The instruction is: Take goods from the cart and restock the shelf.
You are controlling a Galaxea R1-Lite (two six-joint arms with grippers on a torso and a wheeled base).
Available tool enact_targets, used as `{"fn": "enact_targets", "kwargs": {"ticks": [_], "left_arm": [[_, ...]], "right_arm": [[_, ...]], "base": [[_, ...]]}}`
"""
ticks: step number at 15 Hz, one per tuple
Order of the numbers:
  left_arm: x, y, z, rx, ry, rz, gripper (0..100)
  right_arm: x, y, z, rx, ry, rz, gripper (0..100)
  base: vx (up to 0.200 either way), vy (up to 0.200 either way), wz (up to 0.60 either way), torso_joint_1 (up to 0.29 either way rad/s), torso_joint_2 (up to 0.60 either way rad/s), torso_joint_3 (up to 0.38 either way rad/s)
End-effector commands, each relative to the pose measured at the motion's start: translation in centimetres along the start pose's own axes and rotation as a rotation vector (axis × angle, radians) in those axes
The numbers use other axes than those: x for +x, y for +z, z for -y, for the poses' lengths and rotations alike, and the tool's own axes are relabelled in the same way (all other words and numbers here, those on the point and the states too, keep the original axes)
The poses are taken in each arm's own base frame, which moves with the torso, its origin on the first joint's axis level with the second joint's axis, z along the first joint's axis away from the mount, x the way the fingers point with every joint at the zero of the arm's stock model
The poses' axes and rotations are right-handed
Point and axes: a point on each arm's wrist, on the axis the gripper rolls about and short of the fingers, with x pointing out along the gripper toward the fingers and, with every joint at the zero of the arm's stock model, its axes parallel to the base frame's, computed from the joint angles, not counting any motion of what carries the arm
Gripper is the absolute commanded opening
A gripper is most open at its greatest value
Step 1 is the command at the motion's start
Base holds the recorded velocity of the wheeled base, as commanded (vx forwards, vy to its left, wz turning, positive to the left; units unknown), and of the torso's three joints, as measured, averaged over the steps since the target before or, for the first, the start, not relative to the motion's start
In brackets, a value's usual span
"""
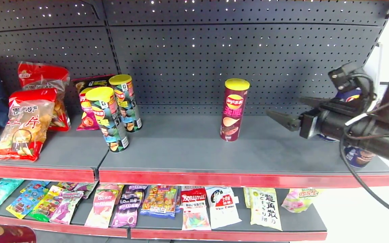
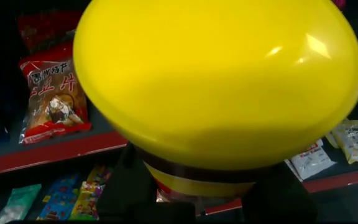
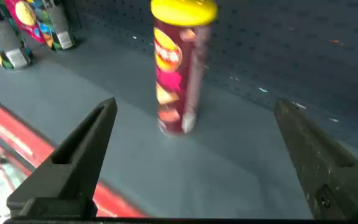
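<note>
Head view: my right gripper hangs wide open and empty, with the maroon can upright on the shelf just beyond its tips. Left wrist view: my left gripper clasps a yellow-lidded can. Right wrist view: a forward nudge from my spread jaws could topple that maroon can.

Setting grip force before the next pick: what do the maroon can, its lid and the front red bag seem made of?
Maroon can: probably a cardboard tube under a glossy printed wrap; straight rigid wall, faint sheen. Lid: likely smooth yellow plastic; even colour, rounded rim. Front red bag: thin glossy plastic film; creases and shiny patches.
</note>
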Motion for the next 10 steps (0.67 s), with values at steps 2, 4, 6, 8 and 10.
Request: {"fn": "enact_targets", "kwargs": {"ticks": [2, 4, 6, 8, 10], "left_arm": [[-0.1, -0.2, 0.1, 0.001, 0.003, 0.003, 0], [0.0, -0.5, 0.1, -0.003, 0.002, -0.009, 0], [0.0, -0.7, 0.1, -0.003, 0.002, -0.011, 0], [0.0, -0.6, 0.1, -0.003, 0.01, -0.012, 0], [0.0, -0.7, 0.1, -0.003, 0.011, -0.014, 0]], "right_arm": [[5.0, -2.3, -0.3, 0.032, 0.042, -0.071, 100], [6.1, -2.6, -1.0, 0.042, 0.068, -0.077, 100], [6.7, -2.5, -1.5, 0.052, 0.083, -0.074, 100], [8.3, -2.7, -1.3, 0.053, 0.079, -0.07, 100], [9.2, -2.5, -1.2, 0.051, 0.078, -0.058, 100]], "base": [[0.0, 0.0, 0.0, 0.0, 0.0, 0.0], [0.0, 0.0, 0.0, 0.0, 0.0, 0.0], [0.0, 0.0, 0.0, 0.0, 0.0, 0.0], [0.0, 0.0, 0.0, 0.0, 0.0, 0.0], [0.0, 0.0, 0.0, 0.0, 0.0, 0.0]]}}
